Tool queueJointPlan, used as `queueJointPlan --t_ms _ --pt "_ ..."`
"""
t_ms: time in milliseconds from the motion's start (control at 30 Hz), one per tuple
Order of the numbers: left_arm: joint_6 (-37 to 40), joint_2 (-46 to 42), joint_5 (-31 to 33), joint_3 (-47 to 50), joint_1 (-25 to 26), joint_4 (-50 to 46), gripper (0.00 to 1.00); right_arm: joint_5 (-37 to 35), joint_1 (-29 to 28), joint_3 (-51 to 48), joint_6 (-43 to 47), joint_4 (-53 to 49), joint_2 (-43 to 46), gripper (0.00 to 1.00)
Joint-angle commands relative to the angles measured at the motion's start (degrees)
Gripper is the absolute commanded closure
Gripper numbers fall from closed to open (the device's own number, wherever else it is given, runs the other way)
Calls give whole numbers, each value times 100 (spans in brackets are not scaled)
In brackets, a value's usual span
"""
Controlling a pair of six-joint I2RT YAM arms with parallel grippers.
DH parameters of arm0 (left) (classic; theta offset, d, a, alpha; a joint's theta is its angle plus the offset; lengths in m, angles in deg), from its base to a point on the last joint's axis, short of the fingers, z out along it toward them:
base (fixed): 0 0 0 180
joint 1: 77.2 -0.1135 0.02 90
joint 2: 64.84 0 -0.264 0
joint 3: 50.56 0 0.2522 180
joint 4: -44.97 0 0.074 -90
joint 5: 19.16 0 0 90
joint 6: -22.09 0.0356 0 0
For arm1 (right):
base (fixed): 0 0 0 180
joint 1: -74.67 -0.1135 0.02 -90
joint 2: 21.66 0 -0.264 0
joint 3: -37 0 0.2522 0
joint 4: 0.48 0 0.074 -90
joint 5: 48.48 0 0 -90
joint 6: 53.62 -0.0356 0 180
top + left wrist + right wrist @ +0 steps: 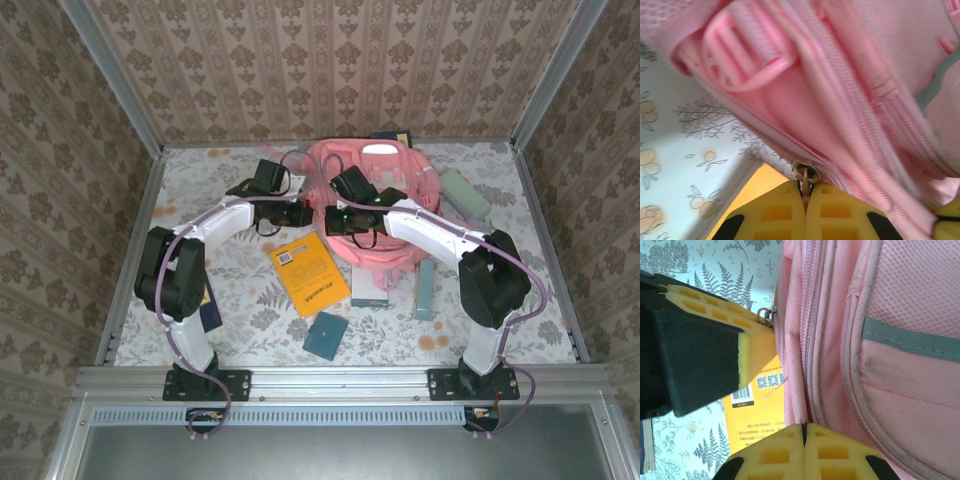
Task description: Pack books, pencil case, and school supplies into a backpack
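Unzipping the large pink fabric backpack (pixel 415 172) at the far edge of the tabletop (pixel 250 325): left tool (pixel 805 189) pinches the small metal zip pull (pixel 805 173); right tool (pixel 804 430) is pressed together at the seam (pixel 807 390). Likely best: hold fabric taut, pull along the track.

Overhead view from behind; both wrist views close on backpack (pixel 415 185).

Backpack (pixel 420 180) hides most of a dark book (pixel 392 135)

QR code (pixel 768 381), barcode (pixel 743 393) on orange-yellow book (pixel 752 425), small print unreadable
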Motion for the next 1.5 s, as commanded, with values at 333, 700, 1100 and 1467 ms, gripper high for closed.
queueJointPlan --t_ms 333,700,1100,1467 --pt "-262 1575 622 -1855 -838 -308 100 123 -11 -478 289 -321 824 100" --pt "-480 1582 995 -1842 -1156 -146 100 399 -57 102 288 -487 725 100" --pt "-174 664 180 -626 -1322 169 97 634 -106 1053 -7 -523 76 51" --pt "-121 -597 462 -131 -1173 -449 37 46 389 -915 -437 -75 1746 36"
